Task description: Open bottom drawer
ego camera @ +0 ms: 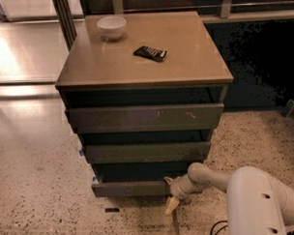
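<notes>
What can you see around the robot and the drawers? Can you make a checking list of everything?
Surface: tan cabinet top, with two things on it.
Job's things: bottom drawer, pulled out a little, with a dark gap above its front.
Clutter: white bowl at the top's back left corner; dark packet lying flat near the middle, apart from the bowl.
Grippers: gripper at the right end of the bottom drawer's front, low by the floor.
Cables: a dark loop beside the robot's body, which looks like a cable.
Surroundings: speckled floor, with a small dark scrap lying in front of the cabinet.
</notes>
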Controlling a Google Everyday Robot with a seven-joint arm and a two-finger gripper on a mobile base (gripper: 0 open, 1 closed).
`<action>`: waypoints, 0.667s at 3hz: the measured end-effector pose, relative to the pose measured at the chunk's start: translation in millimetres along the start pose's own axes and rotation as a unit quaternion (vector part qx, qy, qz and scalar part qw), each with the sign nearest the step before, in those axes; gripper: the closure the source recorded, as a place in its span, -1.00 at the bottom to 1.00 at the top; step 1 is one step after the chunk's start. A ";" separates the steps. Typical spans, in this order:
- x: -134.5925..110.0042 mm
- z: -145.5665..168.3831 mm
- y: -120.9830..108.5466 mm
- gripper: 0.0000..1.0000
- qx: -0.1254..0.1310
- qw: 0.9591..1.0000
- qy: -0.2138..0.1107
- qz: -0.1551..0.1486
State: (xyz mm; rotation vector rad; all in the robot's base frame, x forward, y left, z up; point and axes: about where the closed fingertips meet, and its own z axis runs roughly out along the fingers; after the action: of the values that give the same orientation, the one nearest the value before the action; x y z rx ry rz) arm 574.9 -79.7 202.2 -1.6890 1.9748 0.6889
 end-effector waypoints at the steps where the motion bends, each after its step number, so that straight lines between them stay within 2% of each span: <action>1: -1.3 6.4 7.4 -1.00 -0.022 1.000 0.018 0.006; 2: -13.7 7.7 -4.3 -1.00 -0.018 1.000 0.022 -0.007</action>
State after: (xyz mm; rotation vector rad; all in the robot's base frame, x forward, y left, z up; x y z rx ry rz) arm 581.4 -64.9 204.5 -1.7518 1.9909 0.6912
